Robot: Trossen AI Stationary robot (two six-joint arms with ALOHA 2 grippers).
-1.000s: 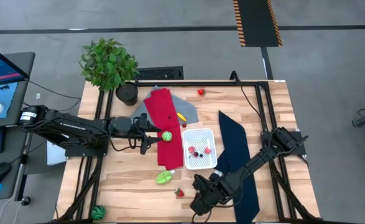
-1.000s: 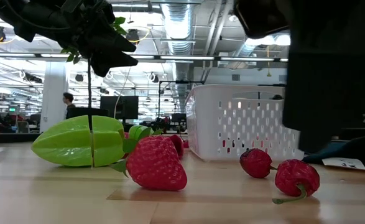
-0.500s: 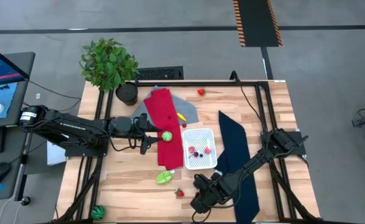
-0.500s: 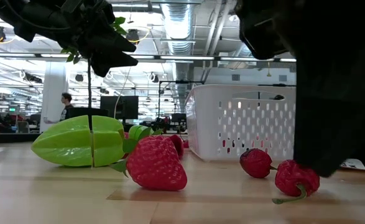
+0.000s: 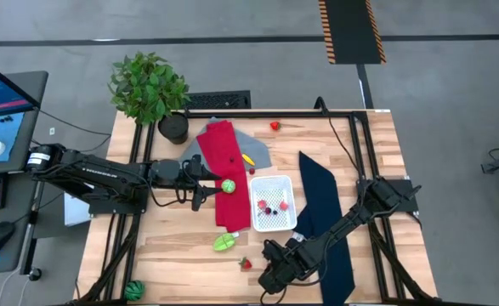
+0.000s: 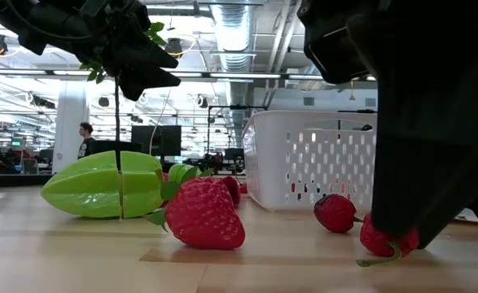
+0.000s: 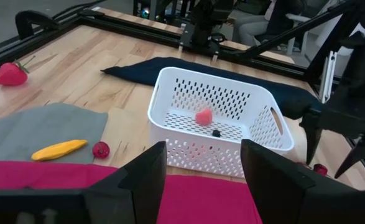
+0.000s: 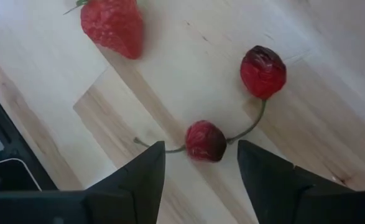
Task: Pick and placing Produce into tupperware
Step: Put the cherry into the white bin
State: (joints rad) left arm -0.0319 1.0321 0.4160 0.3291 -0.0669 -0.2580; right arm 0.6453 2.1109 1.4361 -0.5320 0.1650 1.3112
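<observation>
While the right gripper (image 8: 194,180) spreads wide jaws over cherries (image 8: 206,140), the tupperware (image 7: 275,135) holds a strawberry (image 7: 203,116).

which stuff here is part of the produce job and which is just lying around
Job: white tub; cherries; strawberry; green starfruit; right gripper, open over the cherries.
Lying about: red cloth; navy cloth; potted plant.

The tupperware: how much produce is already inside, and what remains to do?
Done: the white tub holds a few small pieces. In hand: the open right gripper straddles the cherries; nothing gripped. Left: strawberry, green starfruit, yellow piece. The left gripper waits over the red cloth.
</observation>
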